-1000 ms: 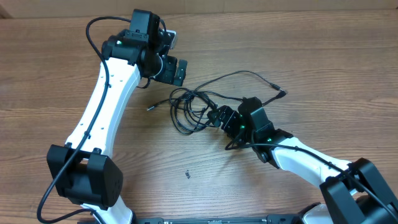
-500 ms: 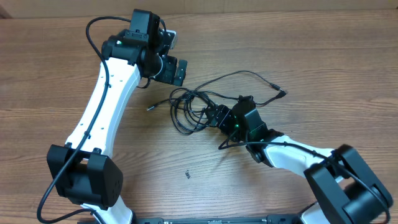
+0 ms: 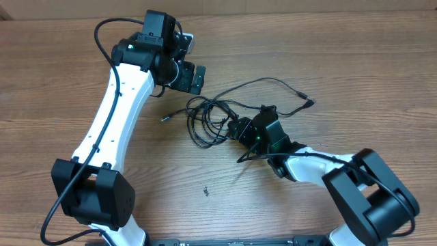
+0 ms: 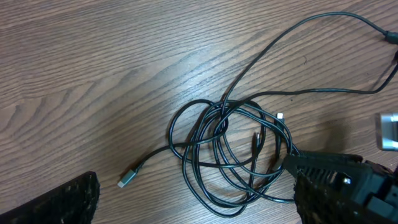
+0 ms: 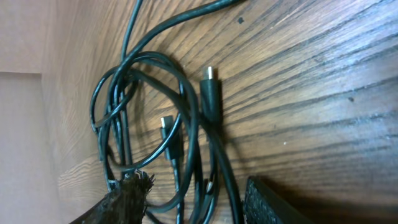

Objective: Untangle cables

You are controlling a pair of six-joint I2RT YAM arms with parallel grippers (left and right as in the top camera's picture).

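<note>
The cables (image 3: 208, 119) lie as a loose tangle of thin black loops on the wooden table. One long strand runs right to a plug (image 3: 311, 102), and a silver-tipped plug (image 3: 166, 117) lies to the left. My right gripper (image 3: 237, 128) is half closed, closing and low at the tangle's right edge. In the right wrist view several strands (image 5: 186, 124) pass between its fingers (image 5: 124, 199), beside a black plug (image 5: 210, 93). My left gripper (image 3: 188, 75) is open and empty, above and behind the tangle. Its view looks down on the loops (image 4: 230, 155) and the silver plug (image 4: 127, 179).
The table (image 3: 355, 61) is bare wood around the tangle. A small dark speck (image 3: 205, 191) lies toward the front. The left arm's white link (image 3: 116, 116) spans the left side. The right arm's link (image 3: 314, 167) crosses the front right.
My right gripper has crept left into the tangle's right edge, and its arm's rear links have swung left. The left arm and the cables have not visibly moved.
</note>
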